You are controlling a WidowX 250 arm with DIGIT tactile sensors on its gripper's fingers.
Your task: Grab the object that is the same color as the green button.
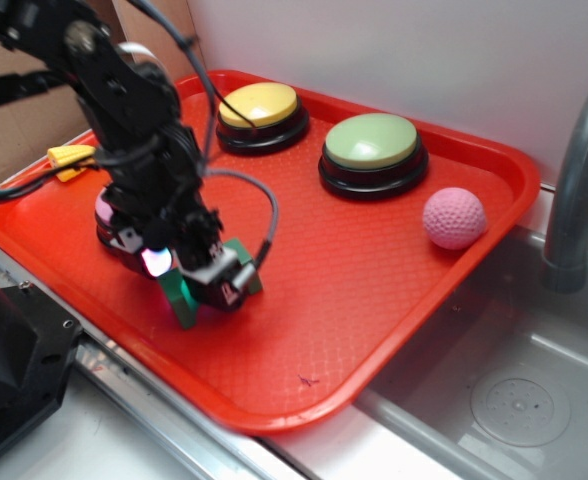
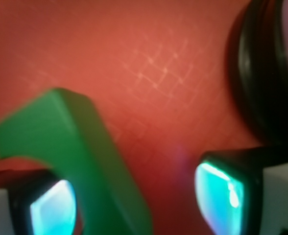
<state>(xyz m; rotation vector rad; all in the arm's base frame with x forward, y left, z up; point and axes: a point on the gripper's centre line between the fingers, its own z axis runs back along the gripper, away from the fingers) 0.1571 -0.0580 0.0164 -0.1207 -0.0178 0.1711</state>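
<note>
Here, going left to right, the pink button (image 1: 106,215) sits just behind the gripper (image 1: 189,272), partly hidden by the arm; the yellow button (image 1: 261,108), the green button (image 1: 372,145) and a pink ball (image 1: 453,217) lie well beyond it to the right on the red tray (image 1: 374,320). The gripper is low over the tray with its jaws apart, and the block (image 2: 80,147) stands between them, leaning against the left pad (image 2: 53,210) while the right pad (image 2: 217,193) is clear of it. My guess is that the risk lies in that off-centre, slanted fit: closing now could twist the block or squeeze it out sideways, and the pink button's base crowds the right finger. No brand, label or writing is readable in either view.
</note>
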